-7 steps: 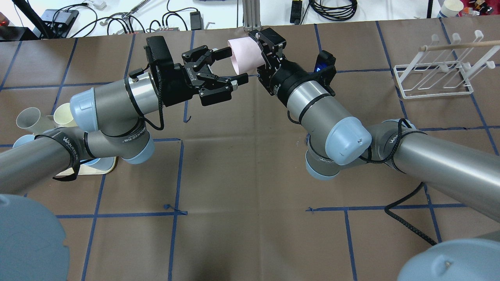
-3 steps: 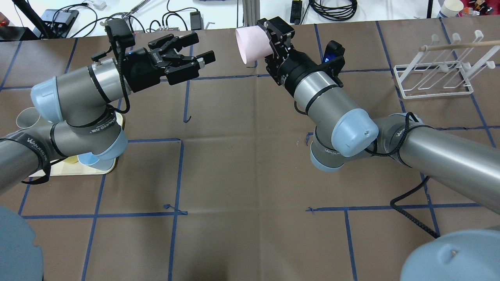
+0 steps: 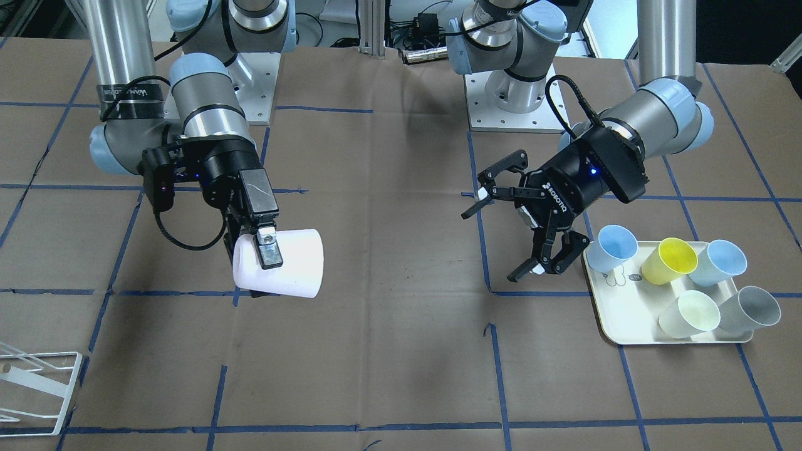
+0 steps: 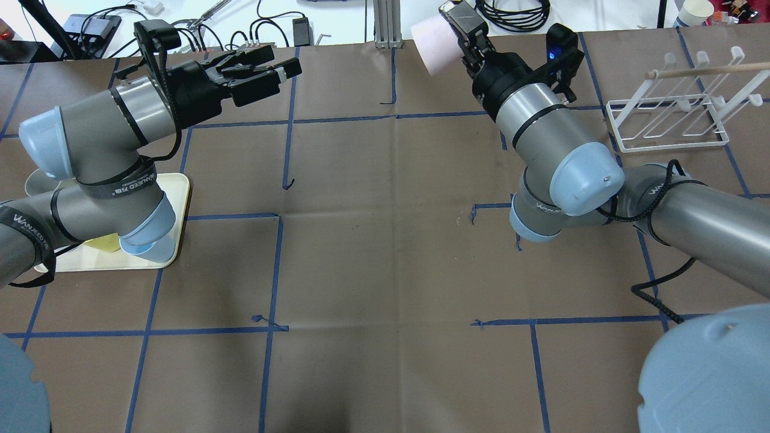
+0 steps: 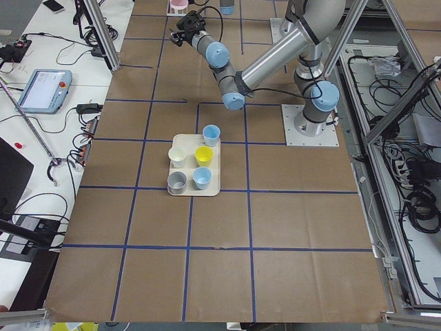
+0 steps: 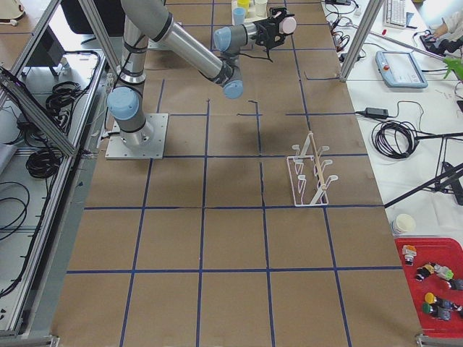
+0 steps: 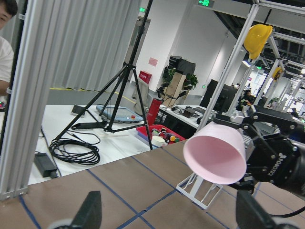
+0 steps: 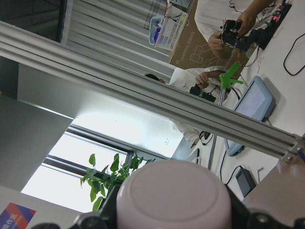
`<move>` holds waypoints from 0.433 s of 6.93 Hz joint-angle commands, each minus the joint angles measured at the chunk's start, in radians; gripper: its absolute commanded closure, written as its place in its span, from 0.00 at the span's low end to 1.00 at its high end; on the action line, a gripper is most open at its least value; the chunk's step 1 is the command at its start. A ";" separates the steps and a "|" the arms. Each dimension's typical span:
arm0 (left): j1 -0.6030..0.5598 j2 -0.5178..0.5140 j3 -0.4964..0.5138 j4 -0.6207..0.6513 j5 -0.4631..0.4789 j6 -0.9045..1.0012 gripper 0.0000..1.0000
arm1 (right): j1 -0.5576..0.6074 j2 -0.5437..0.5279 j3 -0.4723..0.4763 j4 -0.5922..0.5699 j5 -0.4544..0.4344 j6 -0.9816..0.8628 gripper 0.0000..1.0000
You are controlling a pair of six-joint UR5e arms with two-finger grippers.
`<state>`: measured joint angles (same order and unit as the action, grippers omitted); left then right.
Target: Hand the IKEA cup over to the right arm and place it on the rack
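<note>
The pink IKEA cup (image 4: pixel 432 39) lies on its side in the air, with my right gripper (image 4: pixel 460 27) shut on its base end. In the front view the cup (image 3: pixel 291 266) hangs above the brown table, mouth toward the table's middle. The left wrist view shows the cup's open mouth (image 7: pixel 217 153); the right wrist view shows its closed base (image 8: pixel 174 196). My left gripper (image 3: pixel 498 241) is open and holds nothing, far from the cup, near the tray. The white wire rack (image 4: pixel 668 117) stands at the far right, to the right of the cup.
A cream tray (image 3: pixel 626 310) under my left arm holds several cups, among them a blue cup (image 3: pixel 614 245), a yellow cup (image 3: pixel 670 262) and a grey cup (image 3: pixel 749 310). Cables and gear lie past the table's far edge. A person's hands show in the right wrist view.
My left gripper has pulled back to the left, away from the cup, staying open. My right arm has swung the cup right and farther back, toward the rack.
</note>
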<state>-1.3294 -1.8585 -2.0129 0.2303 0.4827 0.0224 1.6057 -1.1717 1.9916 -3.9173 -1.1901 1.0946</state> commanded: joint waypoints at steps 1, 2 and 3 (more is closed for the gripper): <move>-0.011 0.037 0.008 -0.162 0.238 0.001 0.01 | -0.104 0.010 0.001 0.000 0.096 -0.354 0.77; -0.040 0.044 0.017 -0.220 0.366 0.001 0.01 | -0.148 0.032 0.001 0.001 0.171 -0.516 0.77; -0.074 0.048 0.049 -0.321 0.496 0.001 0.01 | -0.205 0.050 0.003 0.001 0.213 -0.720 0.76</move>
<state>-1.3702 -1.8174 -1.9895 0.0068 0.8341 0.0229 1.4621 -1.1425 1.9930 -3.9167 -1.0351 0.5946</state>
